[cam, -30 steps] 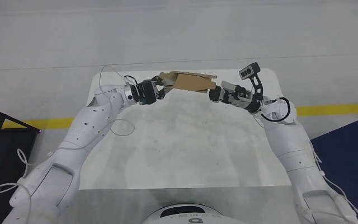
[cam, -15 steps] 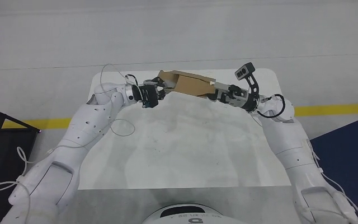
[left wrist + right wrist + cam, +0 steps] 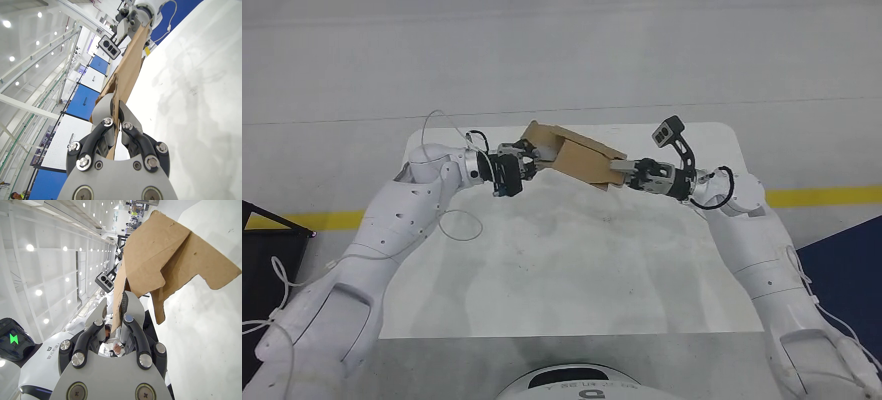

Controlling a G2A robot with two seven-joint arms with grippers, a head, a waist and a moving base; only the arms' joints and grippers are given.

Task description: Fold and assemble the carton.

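Clamps the carton [image 3: 574, 157] over the table [image 3: 572, 280]: left end effector [image 3: 530, 165] on one end, right end effector [image 3: 622, 177] closing on the other.

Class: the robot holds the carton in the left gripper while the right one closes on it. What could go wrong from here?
The left gripper pinches a frayed edge of the carton; pulling may tear it. The right gripper is closing on only one thin panel, so the carton may slip out. Loose flaps stick out over the table and might snag.

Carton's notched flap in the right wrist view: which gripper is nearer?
Right. The right gripper is closing on the carton just beside its notched flap; the left gripper clamps the carton's opposite end, away from it.
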